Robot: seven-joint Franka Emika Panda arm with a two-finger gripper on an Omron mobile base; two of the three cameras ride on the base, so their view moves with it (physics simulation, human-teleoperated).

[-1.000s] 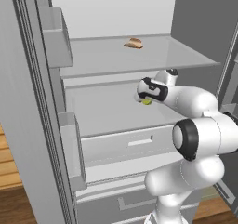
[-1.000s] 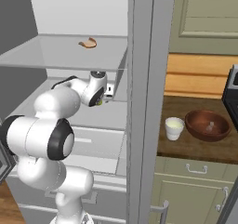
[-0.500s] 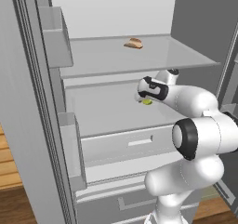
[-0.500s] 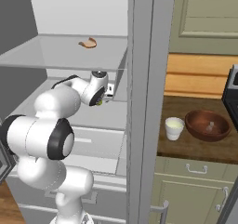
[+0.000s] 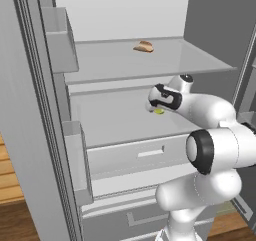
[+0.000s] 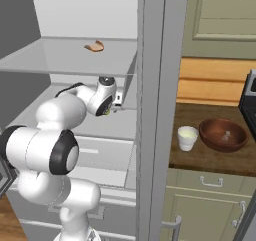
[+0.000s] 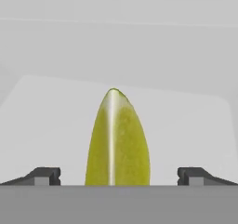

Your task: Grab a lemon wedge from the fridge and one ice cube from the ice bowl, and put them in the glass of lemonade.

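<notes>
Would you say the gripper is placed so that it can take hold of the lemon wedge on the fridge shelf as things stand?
Probably yes. The gripper has its jaws wide open with the lemon wedge centred between them on the fridge shelf, and nothing lies between.

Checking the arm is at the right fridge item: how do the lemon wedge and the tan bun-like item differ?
The lemon wedge is yellow-green and pointed; the bun-like item is tan-brown and rounded. The wedge lies on the lower shelf, between the open gripper's fingertips; the bun sits on the upper shelf, untouched. Both are small and inside the fridge.
</notes>
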